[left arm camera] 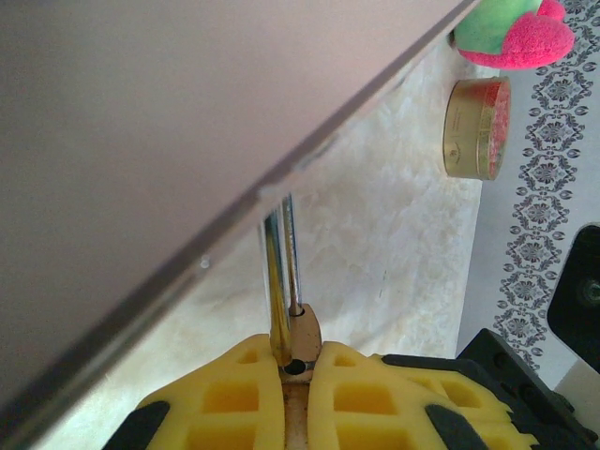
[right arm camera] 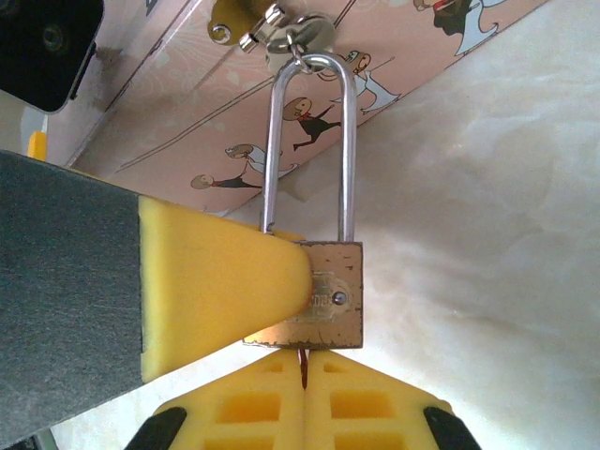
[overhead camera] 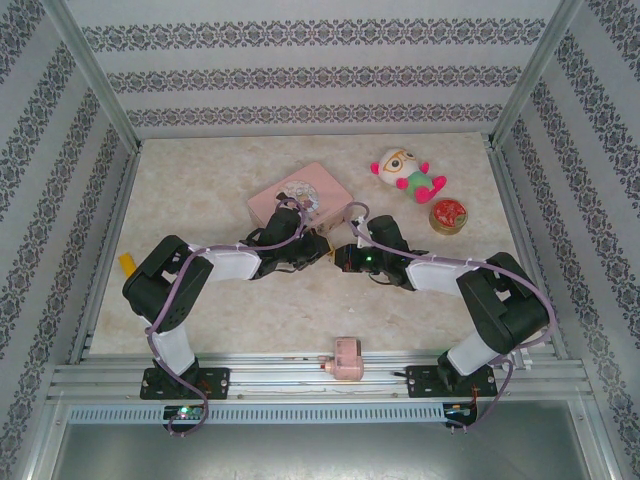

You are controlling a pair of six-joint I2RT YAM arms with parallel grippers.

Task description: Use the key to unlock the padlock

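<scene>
The brass padlock (right arm camera: 339,298) hangs by its long silver shackle (right arm camera: 309,64) from the hasp (right arm camera: 298,30) of the pink tin (overhead camera: 300,195). My left gripper (left arm camera: 300,364) is shut on the padlock's body (left arm camera: 307,336). One of its yellow fingers (right arm camera: 216,291) presses on the lock's face. In the left wrist view, one shackle leg ends beside a dark hole in the body's top. My right gripper (right arm camera: 305,358) is shut just under the lock's bottom on a thin sliver, the key (right arm camera: 303,366), mostly hidden between the pads. Both grippers meet mid-table, left (overhead camera: 318,248) and right (overhead camera: 342,256).
A plush toy (overhead camera: 405,175) and a round gold-and-red tin (overhead camera: 449,215) lie at the back right. A small pink object (overhead camera: 347,358) sits at the front rail. A yellow block (overhead camera: 128,263) lies at the left edge. Patterned walls enclose the table.
</scene>
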